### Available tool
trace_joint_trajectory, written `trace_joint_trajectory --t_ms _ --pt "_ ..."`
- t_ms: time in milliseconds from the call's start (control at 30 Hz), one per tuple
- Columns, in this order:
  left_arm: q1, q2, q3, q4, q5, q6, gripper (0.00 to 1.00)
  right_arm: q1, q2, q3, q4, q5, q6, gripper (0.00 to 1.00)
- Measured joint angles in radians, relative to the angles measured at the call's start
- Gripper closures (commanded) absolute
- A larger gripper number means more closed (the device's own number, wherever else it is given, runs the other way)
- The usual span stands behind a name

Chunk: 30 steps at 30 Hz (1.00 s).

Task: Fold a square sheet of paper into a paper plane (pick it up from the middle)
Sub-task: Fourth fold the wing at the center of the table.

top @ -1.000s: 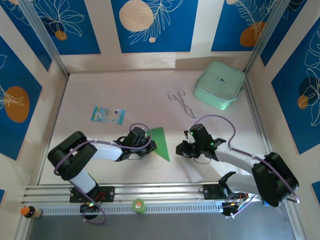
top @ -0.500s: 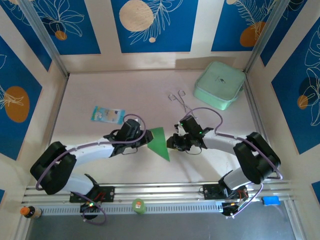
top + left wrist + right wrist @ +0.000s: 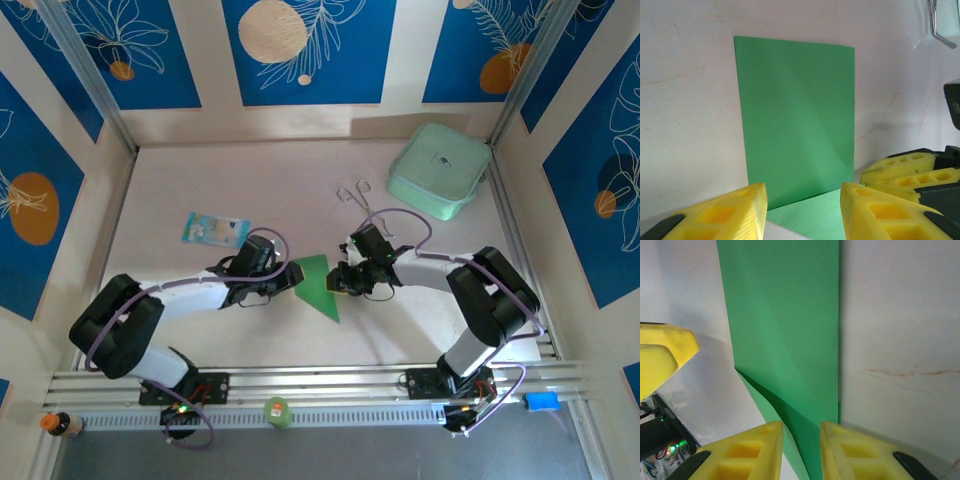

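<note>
The square sheet of paper is bright green and lies folded into a strip with a pointed near end in the middle of the table. In the left wrist view one part of the paper stands up as a flap along a crease. My left gripper is at its left edge, open, with its fingers either side of the near corner. My right gripper is at the right edge, its jaws a little apart. The creased edge of the paper runs into the gap between the right fingers.
A pale mint box stands at the back right. Metal tongs lie just behind the right gripper. A light-blue packet lies at the left. Both grippers' fingertips are close together over the paper.
Both arms have reached in toward the paper from either side. The left gripper has opened at the sheet's left edge. The right gripper has come to the right edge.
</note>
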Motion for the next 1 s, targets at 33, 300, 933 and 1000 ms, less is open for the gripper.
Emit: trace_joint_trajectory --t_ms 33,300,933,1000 --pt "0.001 0.003 0.000 0.002 0.003 0.000 0.57 0.000 0.003 0.000 0.000 0.000 0.000 0.76" --pt "0.003 0.006 0.000 0.011 0.020 0.000 0.56 -0.001 0.005 0.000 0.007 -0.008 -0.006 0.86" --pt "0.021 0.021 0.003 0.008 0.043 0.000 0.46 -0.049 -0.059 -0.066 0.076 -0.067 -0.013 0.94" --pt "0.024 0.028 0.004 0.008 0.044 0.000 0.46 -0.059 -0.073 -0.081 0.089 -0.078 -0.010 0.95"
